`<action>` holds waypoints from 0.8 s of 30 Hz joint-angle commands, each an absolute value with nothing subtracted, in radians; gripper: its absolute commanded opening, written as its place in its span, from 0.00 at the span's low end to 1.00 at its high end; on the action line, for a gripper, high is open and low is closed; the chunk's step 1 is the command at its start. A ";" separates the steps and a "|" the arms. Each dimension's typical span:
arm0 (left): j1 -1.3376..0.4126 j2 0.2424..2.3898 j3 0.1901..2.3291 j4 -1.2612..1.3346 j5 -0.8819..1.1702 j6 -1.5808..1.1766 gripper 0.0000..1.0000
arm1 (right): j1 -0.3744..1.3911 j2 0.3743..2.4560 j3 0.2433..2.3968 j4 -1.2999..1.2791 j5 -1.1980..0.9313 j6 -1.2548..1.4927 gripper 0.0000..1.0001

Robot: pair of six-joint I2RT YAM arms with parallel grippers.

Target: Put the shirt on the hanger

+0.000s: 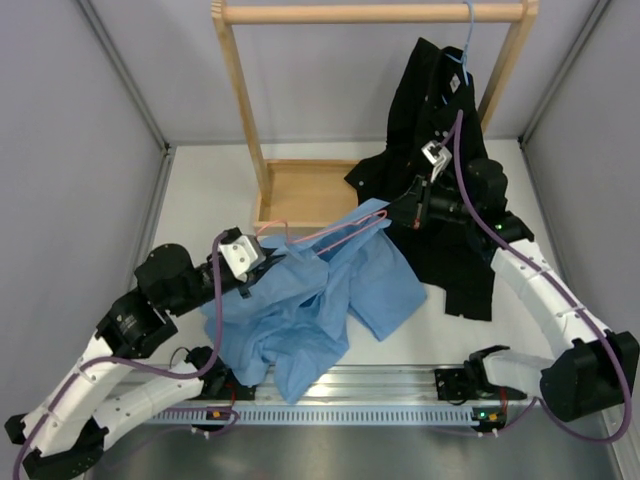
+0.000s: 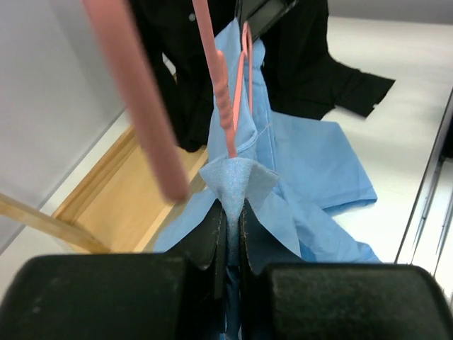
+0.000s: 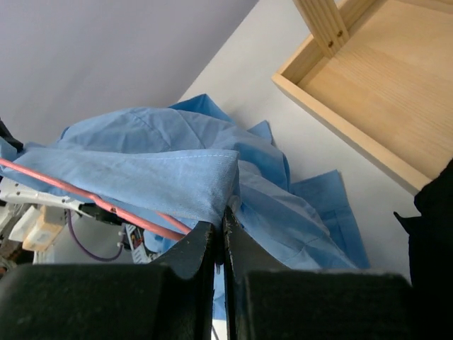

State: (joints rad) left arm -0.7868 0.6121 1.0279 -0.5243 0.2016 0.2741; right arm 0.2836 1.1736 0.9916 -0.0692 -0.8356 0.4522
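Note:
The light blue shirt (image 1: 300, 305) lies crumpled mid-table, and its upper edge is lifted between my two grippers. The pink hanger (image 1: 330, 232) runs along that lifted edge, with part of its wire under the cloth. My left gripper (image 1: 262, 262) is shut on a fold of the shirt (image 2: 233, 180); the hanger (image 2: 221, 92) rises just beyond its fingertips (image 2: 212, 227). My right gripper (image 1: 395, 213) is shut on the shirt's other raised edge (image 3: 177, 177). In the right wrist view the hanger wire (image 3: 92, 202) passes under the cloth, left of the jaws.
A black shirt (image 1: 440, 170) hangs on a pale blue hanger (image 1: 466, 45) from a wooden rack (image 1: 375, 12) at the back and spreads onto the table at right. The rack's wooden tray base (image 1: 305, 190) sits behind the blue shirt. A metal rail (image 1: 350, 400) runs along the near edge.

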 commanded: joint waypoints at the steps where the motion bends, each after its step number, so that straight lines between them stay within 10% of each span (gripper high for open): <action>1: -0.787 0.621 1.025 -0.577 0.133 0.314 0.00 | 0.233 1.177 1.107 -0.234 -0.700 0.376 0.00; 24: -0.795 0.873 1.212 -0.646 -0.182 0.206 0.00 | 0.425 1.178 1.237 -0.491 -0.120 0.239 0.00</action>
